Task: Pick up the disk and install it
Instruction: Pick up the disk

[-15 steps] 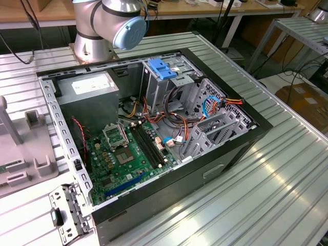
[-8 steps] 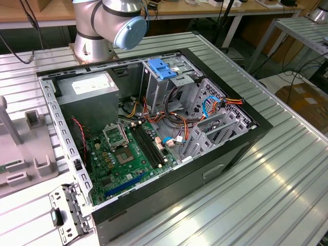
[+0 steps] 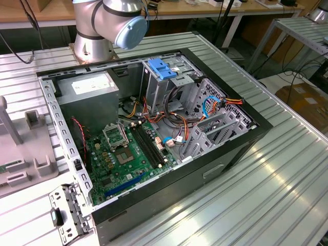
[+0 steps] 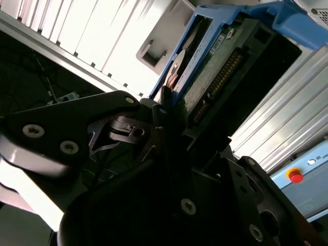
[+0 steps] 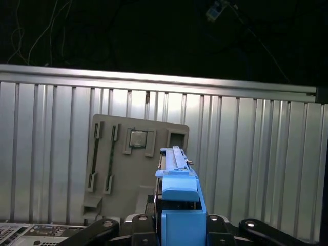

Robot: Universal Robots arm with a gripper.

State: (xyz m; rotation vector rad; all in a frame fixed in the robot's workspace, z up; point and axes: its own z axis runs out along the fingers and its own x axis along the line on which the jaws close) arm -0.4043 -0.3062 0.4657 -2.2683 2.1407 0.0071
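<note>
In both wrist views the disk [image 5: 177,174] [image 4: 225,56] is a dark slab in a bright light-blue carrier. It stands on end between the dark fingers of my gripper [image 5: 177,221] [image 4: 166,120], which is shut on it. In the second wrist view the drive's green circuit board and connector row face the camera. In the first wrist view the disk hangs above the ribbed metal table, just in front of a grey fixture plate [image 5: 138,154] with slots and a small chip in it.
An open computer case [image 3: 236,148] lies on the ribbed table [image 3: 287,195], with motherboard [image 3: 123,154], power supply [image 3: 87,92] and a drive cage topped by a blue bracket [image 3: 161,68]. The arm's base [image 3: 95,36] stands behind it. A red button [image 4: 294,177] sits on a box.
</note>
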